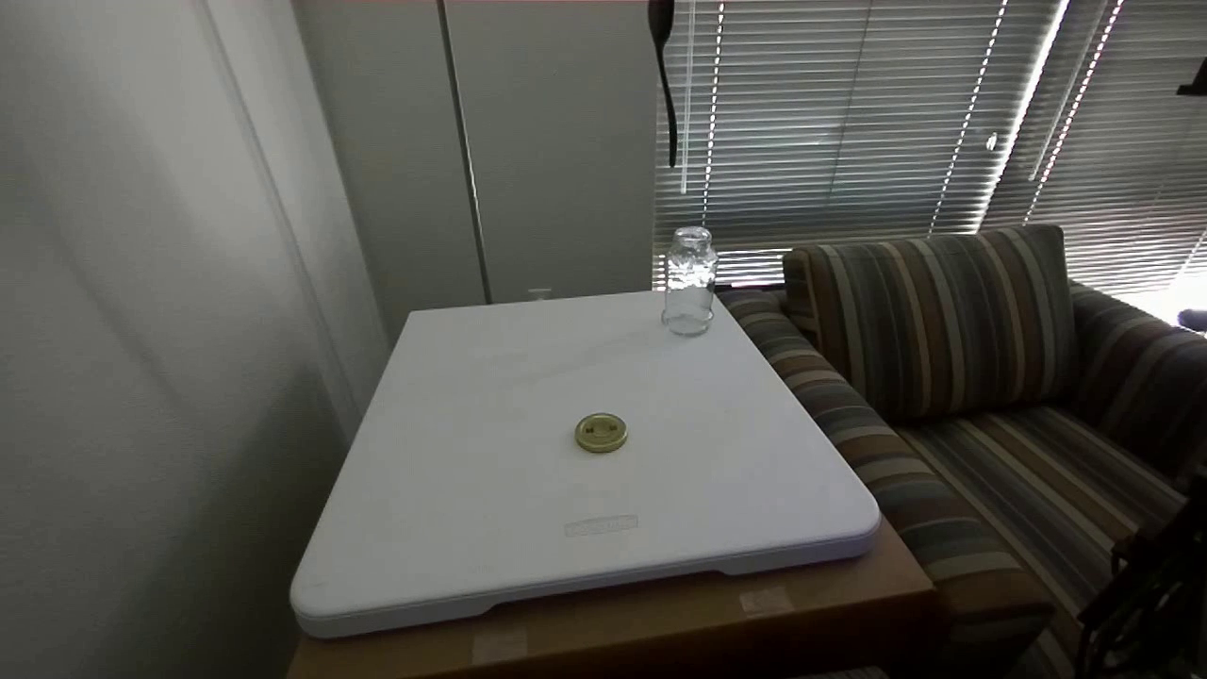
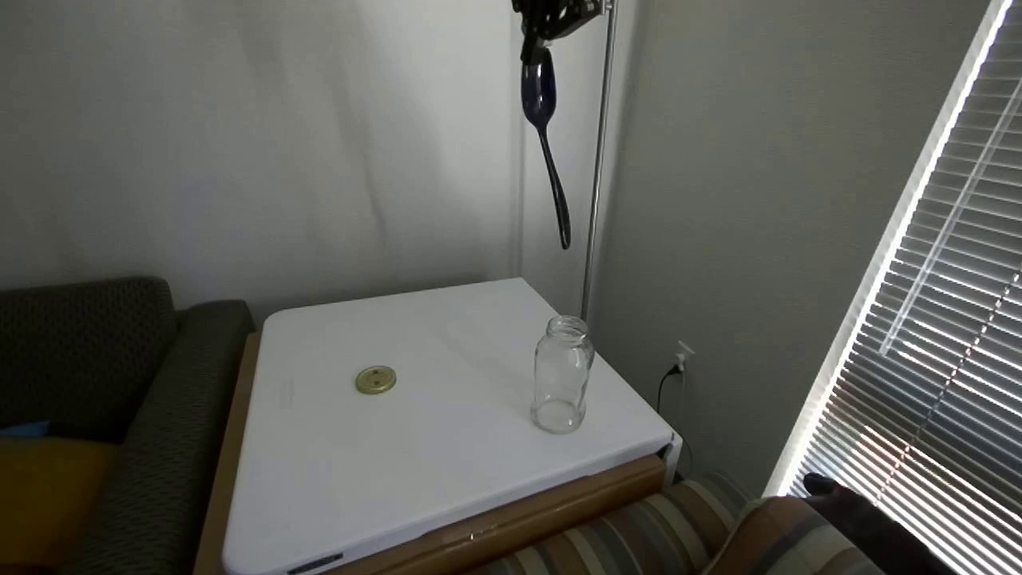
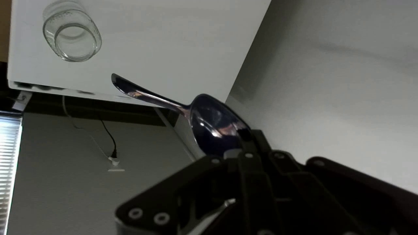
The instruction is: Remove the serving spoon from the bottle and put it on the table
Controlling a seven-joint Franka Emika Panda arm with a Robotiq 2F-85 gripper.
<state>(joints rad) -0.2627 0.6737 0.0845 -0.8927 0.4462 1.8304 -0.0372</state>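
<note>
My gripper (image 2: 533, 49) is shut on the bowl end of the black serving spoon (image 2: 540, 89). It holds the spoon in the air, handle hanging down and slightly tilted. In the wrist view the fingertips (image 3: 253, 135) pinch the bowl's edge, and the spoon (image 3: 212, 122) points toward the upper left. An exterior view shows the spoon (image 1: 661, 24) at the top edge, with the gripper out of view there. The clear bottle (image 1: 689, 283) stands upright on the white table (image 1: 490, 405), near a far corner. The bottle (image 2: 562, 375) is apart from and below the spoon. It also shows in the wrist view (image 3: 73, 37).
A small olive-green disc (image 1: 601, 433) lies on the table. A striped sofa (image 1: 929, 330) borders one table side. A dark sofa (image 2: 192, 375) stands beside another side. A wall, a thin metal pole (image 2: 597, 184) and window blinds (image 2: 942, 319) are close by.
</note>
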